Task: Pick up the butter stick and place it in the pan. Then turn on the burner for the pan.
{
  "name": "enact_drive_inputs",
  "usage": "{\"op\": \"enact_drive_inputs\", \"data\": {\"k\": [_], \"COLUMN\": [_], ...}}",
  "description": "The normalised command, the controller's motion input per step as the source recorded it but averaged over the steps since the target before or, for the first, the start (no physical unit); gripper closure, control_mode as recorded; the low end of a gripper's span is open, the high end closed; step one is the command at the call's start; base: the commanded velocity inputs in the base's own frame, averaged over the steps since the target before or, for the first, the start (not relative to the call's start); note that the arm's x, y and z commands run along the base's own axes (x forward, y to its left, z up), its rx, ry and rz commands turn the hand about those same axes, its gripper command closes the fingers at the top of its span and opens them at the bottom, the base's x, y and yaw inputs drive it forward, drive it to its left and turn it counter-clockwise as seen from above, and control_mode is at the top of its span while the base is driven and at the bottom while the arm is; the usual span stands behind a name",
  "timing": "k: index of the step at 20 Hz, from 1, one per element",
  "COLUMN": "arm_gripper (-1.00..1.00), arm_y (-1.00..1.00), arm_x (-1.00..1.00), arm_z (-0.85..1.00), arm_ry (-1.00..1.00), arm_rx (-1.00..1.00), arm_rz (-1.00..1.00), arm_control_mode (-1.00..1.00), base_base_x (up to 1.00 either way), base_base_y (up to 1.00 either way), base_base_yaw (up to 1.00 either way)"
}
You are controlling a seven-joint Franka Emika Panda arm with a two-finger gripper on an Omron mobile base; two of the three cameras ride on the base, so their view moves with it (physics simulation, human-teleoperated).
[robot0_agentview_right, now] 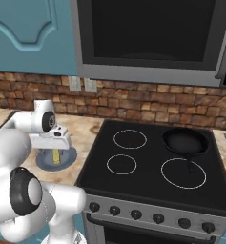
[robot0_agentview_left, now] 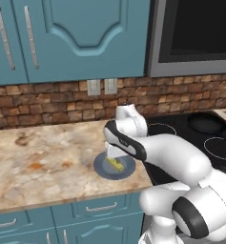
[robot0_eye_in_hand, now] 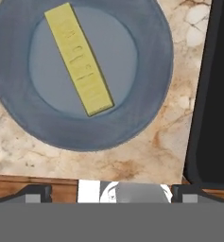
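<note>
The pale-yellow butter stick (robot0_eye_in_hand: 79,59) lies at a slant on a flat blue-grey plate (robot0_eye_in_hand: 151,94) on the marble counter. It also shows as a small yellow bar (robot0_agentview_left: 116,164) (robot0_agentview_right: 56,157) under the hand. My gripper (robot0_eye_in_hand: 112,194) hangs straight above the plate, open, its two dark fingertips (robot0_eye_in_hand: 35,193) far apart with nothing between them; it is a short way above the butter and not touching it. From the base, the gripper (robot0_agentview_left: 112,153) (robot0_agentview_right: 54,146) points down over the plate. The black pan (robot0_agentview_right: 185,141) (robot0_agentview_left: 206,123) sits on the stove's back right burner.
The black cooktop (robot0_agentview_right: 148,162) starts just right of the plate, and its dark edge (robot0_eye_in_hand: 217,94) shows beside the plate. A row of knobs (robot0_agentview_right: 136,214) runs along the stove front. Brick backsplash and blue cabinets rise behind, with a microwave (robot0_agentview_right: 152,33) over the stove.
</note>
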Motion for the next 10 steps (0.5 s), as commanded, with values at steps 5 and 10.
{"op": "enact_drive_inputs", "data": {"k": [5, 10], "arm_gripper": [-1.00, -1.00], "arm_y": [0.07, 0.11], "arm_x": [0.02, 0.16], "arm_z": [-0.27, -0.16], "arm_ry": [-0.02, -0.01], "arm_rx": [0.00, 0.00], "arm_rz": [0.00, 0.00], "arm_control_mode": [-1.00, -1.00], "base_base_x": [0.00, 0.00], "base_base_y": [0.00, 0.00], "base_base_yaw": [0.00, 0.00]}}
